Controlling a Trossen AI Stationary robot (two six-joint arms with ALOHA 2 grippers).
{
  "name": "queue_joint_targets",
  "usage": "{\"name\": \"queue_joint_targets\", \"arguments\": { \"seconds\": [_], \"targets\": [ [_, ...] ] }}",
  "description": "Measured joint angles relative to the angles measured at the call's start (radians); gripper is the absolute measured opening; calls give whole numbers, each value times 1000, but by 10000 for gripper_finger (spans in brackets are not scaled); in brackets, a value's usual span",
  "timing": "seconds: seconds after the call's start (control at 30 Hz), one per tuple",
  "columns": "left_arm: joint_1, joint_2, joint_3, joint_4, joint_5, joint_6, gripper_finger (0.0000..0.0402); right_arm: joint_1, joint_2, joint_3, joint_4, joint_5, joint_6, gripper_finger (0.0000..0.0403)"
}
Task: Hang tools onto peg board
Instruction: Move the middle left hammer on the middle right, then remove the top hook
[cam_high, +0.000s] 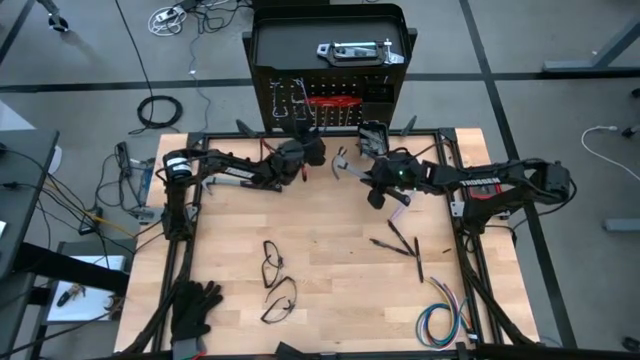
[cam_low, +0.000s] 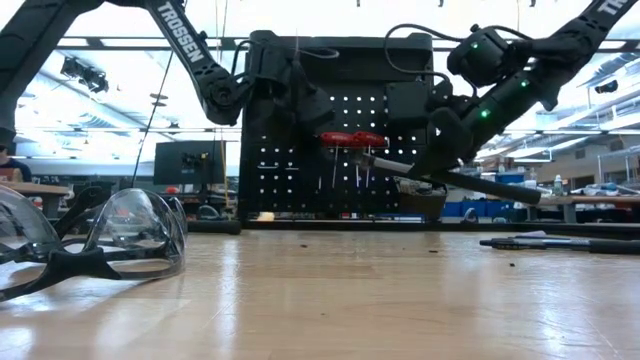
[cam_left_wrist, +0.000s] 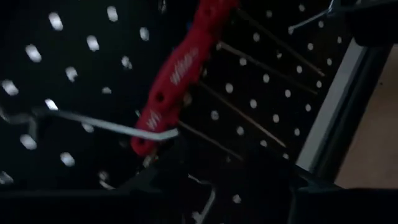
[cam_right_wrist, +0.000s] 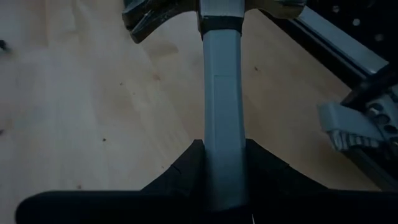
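The black peg board (cam_high: 380, 95) stands upright at the table's far edge. A red tool holder (cam_left_wrist: 180, 74) with thin steel rods hangs on it, and a silver hook (cam_left_wrist: 106, 121) sticks out beside the holder. My left gripper (cam_high: 303, 150) is close in front of the board, just left of the red holder (cam_low: 350, 139). My right gripper (cam_high: 375, 185) is a little right of the board's middle, above the table, shut on a hammer (cam_low: 450, 178). The hammer's dark head (cam_right_wrist: 163, 18) points away from the wrist. My right gripper pinches the hammer's grey shaft (cam_right_wrist: 222, 130) between its two fingers, a short way below the head. It comes from the table's right, slanting down. The hammer is lifted clear of the table and lies nearly level, with its black handle end (cam_low: 520, 190) toward the right.
Two pairs of safety glasses (cam_high: 272, 268) lie mid-table and black gloves (cam_high: 195, 305) at the near left. A coloured wire bundle (cam_high: 440, 320) lies near right, and thin black tools (cam_high: 402, 243) lie right of centre. A silver tool (cam_high: 355, 50) rests on top of the board's stand.
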Motion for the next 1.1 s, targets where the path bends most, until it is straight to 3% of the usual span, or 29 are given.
{"name": "queue_joint_targets", "arguments": {
  "seconds": [0.23, 0.43, 0.77, 1.1],
  "targets": [
    [37, 0, 0, 17, 33, 205, 152, -37, 11, 0, 2, -144, 1, 92],
    [84, 0, 0, 18, 142, 354, 152, -37, 104, 0, 13, -217, -30, 92],
    [67, 0, 0, 6, 107, 376, 152, -44, 274, 2, 72, -261, 5, 92],
    [36, 0, 0, 17, 51, 455, 152, -56, 269, 3, 78, -255, 47, 176]
  ]
}}
